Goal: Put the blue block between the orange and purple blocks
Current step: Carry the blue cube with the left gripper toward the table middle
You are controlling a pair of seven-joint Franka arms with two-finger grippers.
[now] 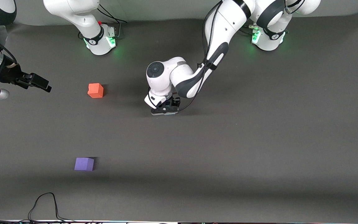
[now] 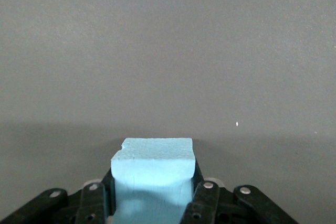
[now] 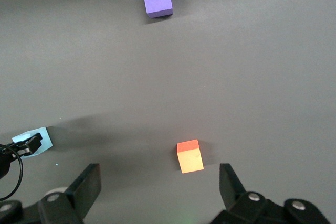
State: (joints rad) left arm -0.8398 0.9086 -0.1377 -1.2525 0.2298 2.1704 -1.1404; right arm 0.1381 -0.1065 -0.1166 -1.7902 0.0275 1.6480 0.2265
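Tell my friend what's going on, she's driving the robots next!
Left gripper: low at the table's middle, jaws shut on the blue block.
Right gripper: jaws open, holding nothing, waiting over the right arm's end of the table.
Orange block sits on the table; purple block is nearer the front camera, with a bare gap between them.
Done: blue block gripped.
Left: carry it toward the right arm's end, set it down in that gap, let go.

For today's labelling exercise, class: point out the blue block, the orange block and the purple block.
blue block [image 2: 153,174], left wrist view, its front face.
orange block [image 1: 95,90], front view, middle of the cube.
purple block [image 1: 84,164], front view, middle of the cube.
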